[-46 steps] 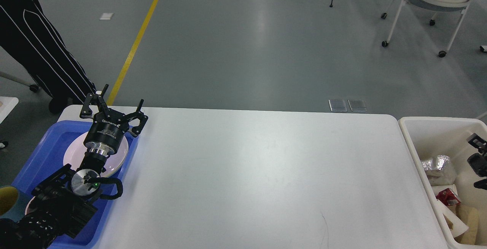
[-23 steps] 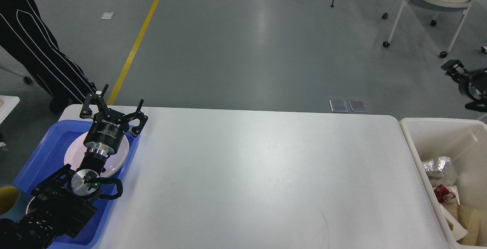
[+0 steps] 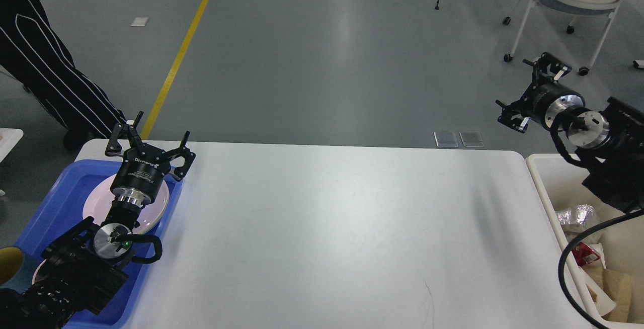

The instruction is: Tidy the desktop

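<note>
The white desktop [image 3: 342, 228] fills the middle of the head view, and nothing rests on its white surface. My left gripper [image 3: 149, 137] is open and empty, raised over the far end of a blue tray [image 3: 60, 203] that holds a white plate [image 3: 156, 203]. My right gripper [image 3: 528, 90] is open and empty, held high beyond the desktop's far right corner, above the off-white bin [image 3: 548, 188].
The bin holds crumpled foil [image 3: 573, 216], a red wrapper [image 3: 583, 256] and brown paper [image 3: 616, 283]. A yellow cup [image 3: 10, 263] stands at the tray's near left. A person's striped legs [image 3: 45, 67] stand at far left. A wheeled chair [image 3: 568, 2] stands at far right.
My right arm has risen out of the bin and swung up and leftward, into full view above the desktop's far right corner. The left arm has not moved.
</note>
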Controlling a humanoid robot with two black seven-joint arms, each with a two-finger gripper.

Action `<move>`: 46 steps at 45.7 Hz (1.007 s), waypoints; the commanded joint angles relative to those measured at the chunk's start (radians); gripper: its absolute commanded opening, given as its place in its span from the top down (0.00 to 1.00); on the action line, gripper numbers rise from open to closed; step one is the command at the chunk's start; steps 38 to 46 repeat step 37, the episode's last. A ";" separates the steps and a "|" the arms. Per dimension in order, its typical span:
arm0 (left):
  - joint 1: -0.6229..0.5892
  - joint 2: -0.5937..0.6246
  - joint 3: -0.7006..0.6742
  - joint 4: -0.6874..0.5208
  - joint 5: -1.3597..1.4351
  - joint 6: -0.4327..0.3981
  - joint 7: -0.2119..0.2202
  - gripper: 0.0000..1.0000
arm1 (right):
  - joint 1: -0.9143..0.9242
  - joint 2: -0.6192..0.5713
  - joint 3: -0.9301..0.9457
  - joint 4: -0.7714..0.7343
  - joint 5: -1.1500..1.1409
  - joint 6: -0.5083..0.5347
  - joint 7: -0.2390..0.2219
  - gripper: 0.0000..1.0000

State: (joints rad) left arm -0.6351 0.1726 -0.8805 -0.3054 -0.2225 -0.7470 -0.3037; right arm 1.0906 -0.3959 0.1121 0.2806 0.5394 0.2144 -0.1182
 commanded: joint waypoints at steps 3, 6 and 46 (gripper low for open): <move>0.000 0.001 0.000 0.000 0.000 0.000 0.000 0.01 | -0.129 0.083 0.124 0.020 -0.010 0.019 0.329 0.00; 0.000 0.001 0.000 0.000 0.000 -0.002 0.000 0.01 | -0.181 0.124 0.123 0.025 -0.021 0.023 0.501 0.00; 0.000 0.001 0.000 0.000 0.000 0.000 0.000 0.01 | -0.261 0.192 0.123 0.020 -0.122 -0.020 0.681 0.00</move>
